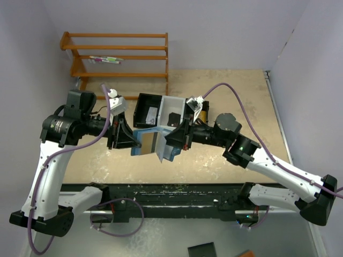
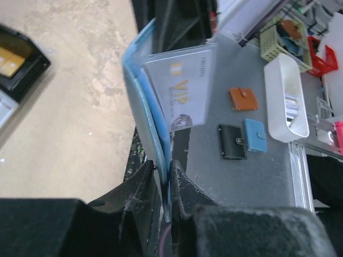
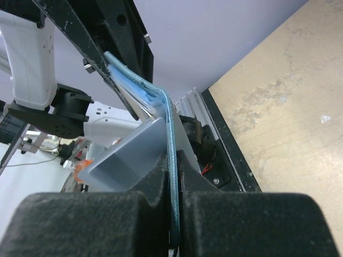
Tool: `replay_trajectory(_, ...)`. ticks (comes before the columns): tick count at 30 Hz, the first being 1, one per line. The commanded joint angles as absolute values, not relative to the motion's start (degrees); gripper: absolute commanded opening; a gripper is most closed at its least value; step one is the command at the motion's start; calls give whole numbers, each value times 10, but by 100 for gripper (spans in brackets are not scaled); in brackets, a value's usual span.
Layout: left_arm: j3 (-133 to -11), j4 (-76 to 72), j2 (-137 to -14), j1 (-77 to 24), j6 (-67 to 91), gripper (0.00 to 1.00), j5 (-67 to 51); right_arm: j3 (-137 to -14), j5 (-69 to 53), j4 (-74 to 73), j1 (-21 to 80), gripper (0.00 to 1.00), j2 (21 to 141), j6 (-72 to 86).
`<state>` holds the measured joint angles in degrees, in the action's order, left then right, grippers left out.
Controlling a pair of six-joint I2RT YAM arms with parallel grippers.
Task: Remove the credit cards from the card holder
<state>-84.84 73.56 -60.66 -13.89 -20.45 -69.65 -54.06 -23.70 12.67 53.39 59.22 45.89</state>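
Note:
The blue card holder (image 1: pixel 167 151) hangs opened above the table, held between both arms. My left gripper (image 1: pixel 131 140) is slightly open around one flap; in the left wrist view its jaws (image 2: pixel 162 167) are around the blue edge (image 2: pixel 140 80). A pale credit card (image 2: pixel 185 85) marked VIP sits inside a clear pocket. My right gripper (image 1: pixel 170 140) is shut on the other flap; in the right wrist view the gripper (image 3: pixel 172 152) clamps the thin blue flap (image 3: pixel 134 80), and a grey card (image 3: pixel 126 158) juts out to the left of it.
A black-and-white compartment tray (image 1: pixel 161 110) lies on the table just behind the holder, with cards in it (image 2: pixel 9 60). A wooden rack (image 1: pixel 118 56) stands at the back left. Below the table edge are small wallets (image 2: pixel 242 98) and a white bin (image 2: pixel 285 96).

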Motion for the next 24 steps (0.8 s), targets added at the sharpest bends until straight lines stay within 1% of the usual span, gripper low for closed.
replay_trajectory(1, -826, 633, -588, -138, -135, 24, -612, -556, -263, 185, 535, 0, 585, 464)
replay_trajectory(3, -821, 621, -584, -138, -126, 29, -577, -553, -267, 190, 535, 0, 583, 467)
replay_trajectory(6, -816, 612, -584, -137, -114, 44, -570, -548, -272, 200, 535, 0, 581, 472)
replay_trajectory(11, -814, 620, -586, -138, -111, 52, -646, -541, -278, 227, 535, 0, 587, 480)
replay_trajectory(14, -819, 648, -593, -138, -121, 56, -717, -540, -282, 232, 535, 0, 590, 482)
replay_trajectory(19, -829, 683, -598, -138, -136, 72, -783, -538, -284, 223, 535, 0, 583, 485)
replay_trajectory(21, -829, 683, -599, -138, -139, 73, -778, -538, -282, 221, 535, 0, 579, 484)
replay_trajectory(22, -829, 682, -599, -138, -140, 72, -772, -538, -282, 220, 535, 0, 578, 484)
replay_trajectory(24, -827, 674, -599, -138, -135, 62, -760, -539, -283, 219, 535, 0, 577, 483)
